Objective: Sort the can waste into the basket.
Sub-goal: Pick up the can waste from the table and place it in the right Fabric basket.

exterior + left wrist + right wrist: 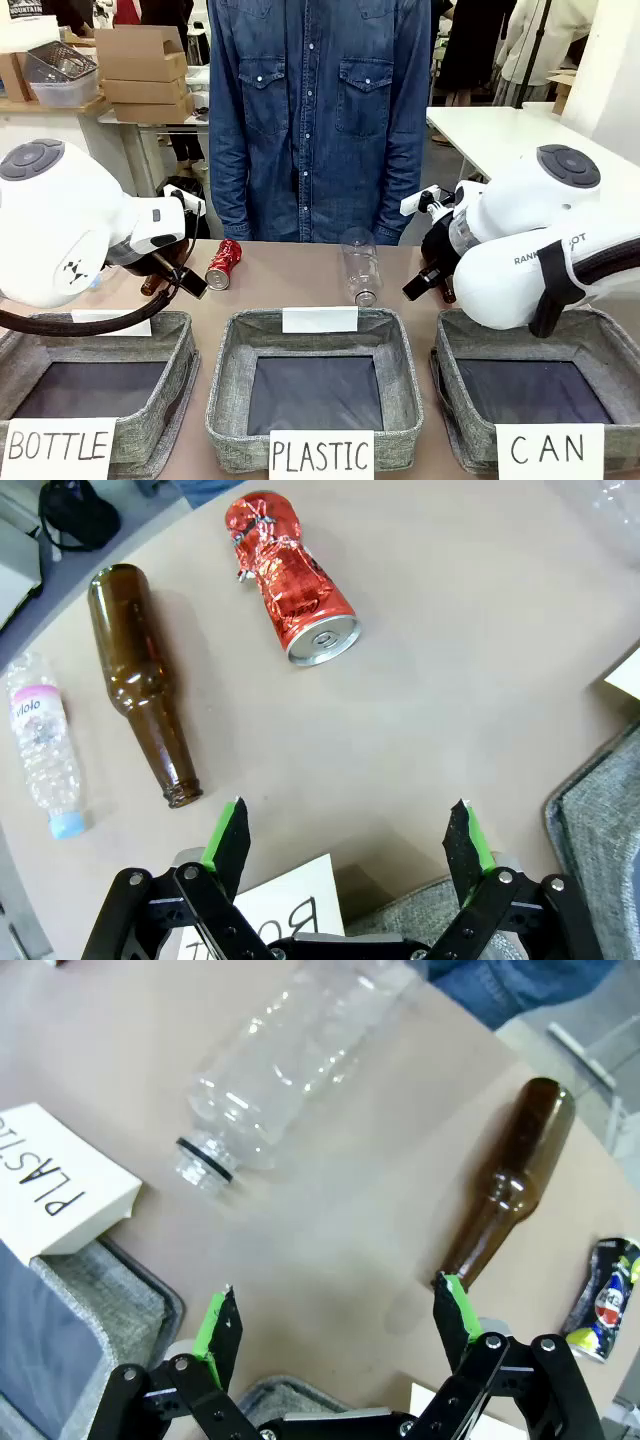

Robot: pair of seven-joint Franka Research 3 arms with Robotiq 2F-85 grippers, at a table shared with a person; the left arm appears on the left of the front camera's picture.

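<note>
Brown table point(480, 680): red can point(290, 580) lies upper centre, well above the spread, empty left gripper point(347, 808); dark can point(605, 1300) lies at right edge, outside the spread, empty right gripper point(335, 1290); CAN basket point(448, 370) lower right of front view

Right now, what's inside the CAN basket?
No cans that I can see, just the basket and its dark floor. Its sign hides a near strip, and the right arm hides a far corner. The red can and dark can lie on the table.
</note>
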